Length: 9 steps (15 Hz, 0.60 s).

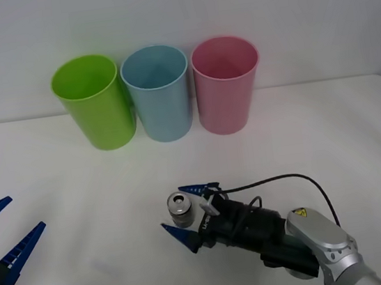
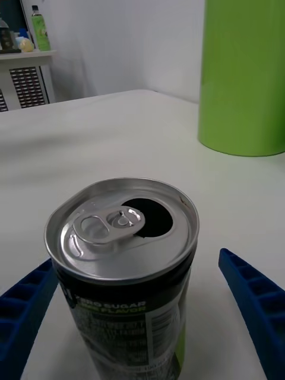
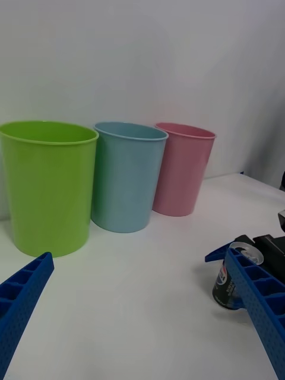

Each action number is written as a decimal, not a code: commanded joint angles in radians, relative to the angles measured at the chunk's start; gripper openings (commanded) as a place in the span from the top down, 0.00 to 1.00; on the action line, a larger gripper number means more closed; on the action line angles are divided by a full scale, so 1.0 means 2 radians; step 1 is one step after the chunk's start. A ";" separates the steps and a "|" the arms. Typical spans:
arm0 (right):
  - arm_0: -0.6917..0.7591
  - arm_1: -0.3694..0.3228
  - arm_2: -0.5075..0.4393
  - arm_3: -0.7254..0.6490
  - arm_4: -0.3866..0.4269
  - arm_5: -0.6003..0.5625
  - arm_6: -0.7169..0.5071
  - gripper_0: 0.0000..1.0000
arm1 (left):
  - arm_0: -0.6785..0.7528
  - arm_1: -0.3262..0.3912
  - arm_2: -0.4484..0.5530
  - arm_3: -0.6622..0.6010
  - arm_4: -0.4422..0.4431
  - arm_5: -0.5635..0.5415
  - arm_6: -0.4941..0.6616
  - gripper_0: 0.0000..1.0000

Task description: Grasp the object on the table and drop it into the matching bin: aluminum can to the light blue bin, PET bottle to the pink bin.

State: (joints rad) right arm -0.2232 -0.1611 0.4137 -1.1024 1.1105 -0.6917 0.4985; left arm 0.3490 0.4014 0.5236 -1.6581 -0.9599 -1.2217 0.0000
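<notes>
Above the table, the left gripper is cut off by the edge, its fingers spread wide around nothing. The lime green cup, the light blue bin and the pink bin hold nothing visible. The right gripper stands open around the upright aluminum can, fingers not touching it.

- The aluminum can stands upright on the table, between the spread fingers of the right gripper.
- 3 bins stand in a row behind it.
- The left gripper sits far left.
</notes>
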 commanded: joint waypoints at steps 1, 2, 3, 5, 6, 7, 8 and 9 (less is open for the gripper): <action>0.000 0.000 0.001 0.000 -0.003 0.001 0.006 1.00 | 0.000 0.000 0.000 0.000 0.000 0.000 0.000 0.00; 0.000 0.000 0.003 0.000 -0.003 0.005 0.007 1.00 | 0.000 0.000 0.000 0.000 0.000 0.000 0.000 0.00; 0.000 0.000 0.003 0.000 -0.003 0.005 0.009 1.00 | 0.000 0.000 0.000 0.000 0.000 0.000 0.000 0.00; 0.000 0.000 0.004 0.000 -0.003 0.006 0.010 1.00 | 0.000 0.000 0.000 0.000 0.000 0.000 0.000 0.00; 0.000 0.000 0.004 0.000 -0.003 0.006 0.010 1.00 | 0.000 0.000 0.000 0.000 0.000 0.000 0.000 0.00; 0.000 0.000 0.004 0.000 -0.003 0.006 0.010 1.00 | 0.000 0.000 0.000 0.000 0.000 0.000 0.000 0.00; 0.000 0.000 0.004 0.001 -0.003 0.006 0.010 1.00 | 0.000 0.000 0.000 0.000 0.000 0.000 0.000 0.00; 0.000 0.000 0.004 0.000 -0.004 0.006 0.010 1.00 | 0.000 0.000 0.000 0.000 0.000 0.000 0.000 0.00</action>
State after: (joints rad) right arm -0.2228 -0.1610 0.4218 -1.1022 1.1041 -0.6796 0.5185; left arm 0.3490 0.4014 0.5236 -1.6581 -0.9599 -1.2217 0.0000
